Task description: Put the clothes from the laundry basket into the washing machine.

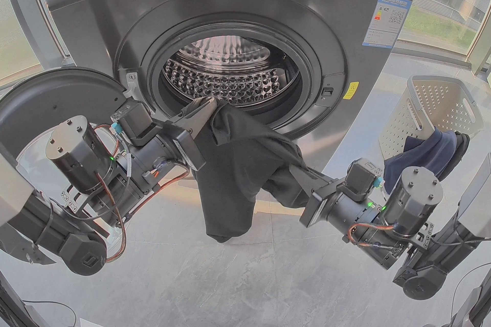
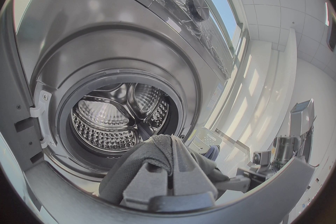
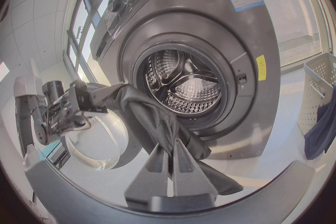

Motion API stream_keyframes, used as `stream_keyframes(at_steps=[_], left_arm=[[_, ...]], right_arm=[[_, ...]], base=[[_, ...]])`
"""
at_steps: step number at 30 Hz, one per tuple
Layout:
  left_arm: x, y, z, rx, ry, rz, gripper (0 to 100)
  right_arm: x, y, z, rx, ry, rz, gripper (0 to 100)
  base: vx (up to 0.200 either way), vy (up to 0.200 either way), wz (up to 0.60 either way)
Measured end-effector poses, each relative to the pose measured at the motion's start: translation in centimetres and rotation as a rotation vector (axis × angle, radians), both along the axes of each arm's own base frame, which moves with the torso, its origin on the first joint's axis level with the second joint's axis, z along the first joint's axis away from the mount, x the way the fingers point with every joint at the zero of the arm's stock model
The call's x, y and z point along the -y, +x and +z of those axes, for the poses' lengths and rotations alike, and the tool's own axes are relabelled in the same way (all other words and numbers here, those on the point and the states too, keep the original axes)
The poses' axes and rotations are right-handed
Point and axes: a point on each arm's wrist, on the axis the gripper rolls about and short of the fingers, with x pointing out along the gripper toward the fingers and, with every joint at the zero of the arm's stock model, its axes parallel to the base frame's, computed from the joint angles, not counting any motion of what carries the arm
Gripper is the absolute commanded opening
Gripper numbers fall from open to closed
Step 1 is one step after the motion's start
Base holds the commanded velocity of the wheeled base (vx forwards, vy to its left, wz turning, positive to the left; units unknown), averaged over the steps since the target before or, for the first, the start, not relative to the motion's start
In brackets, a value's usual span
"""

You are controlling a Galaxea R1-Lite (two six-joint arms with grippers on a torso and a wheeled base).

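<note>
Glossy tiled floor point(image 1: 204, 282) | dimpled steel drum point(image 1: 225, 80) | left fingers point(image 2: 190, 174), right fingers point(image 3: 190, 172) clamped on limp black garment point(image 1: 235, 164)

Both grippers — left point(image 1: 202, 114), right point(image 1: 299, 174) — pinch a black garment point(image 1: 240, 164) before the open washing machine point(image 1: 317, 31).

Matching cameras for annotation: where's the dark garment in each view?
Head view: dark garment hangs between left gripper and right gripper, before the drum opening.
Left wrist view: dark garment draped over that gripper's fingers.
Right wrist view: dark garment stretched from its fingers toward the left gripper.
Shared landmark: the drum opening.
</note>
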Motion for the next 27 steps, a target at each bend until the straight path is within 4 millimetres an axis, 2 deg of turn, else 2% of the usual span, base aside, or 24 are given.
stream_keyframes(at_steps=[6,13,18,27], left_arm=[[0.1,-0.1,0.5,0.014,-0.013,-0.007,0],[0.1,-0.5,1.0,0.033,-0.021,-0.020,0],[0.1,-1.0,1.2,0.043,-0.026,-0.033,0],[0.1,-2.4,1.2,0.044,-0.024,-0.062,0]], right_arm=[[-0.7,-1.1,-1.7,-0.053,-0.049,0.042,100],[-0.6,-1.8,-3.3,-0.104,-0.099,0.071,100],[0.0,0.0,-3.2,-0.093,-0.084,0.022,100],[-0.1,4.9,-2.3,-0.023,-0.019,-0.071,100]], base=[[0.000,0.000,0.00],[0.000,0.000,0.00],[0.000,0.000,0.00],[0.000,0.000,0.00]])
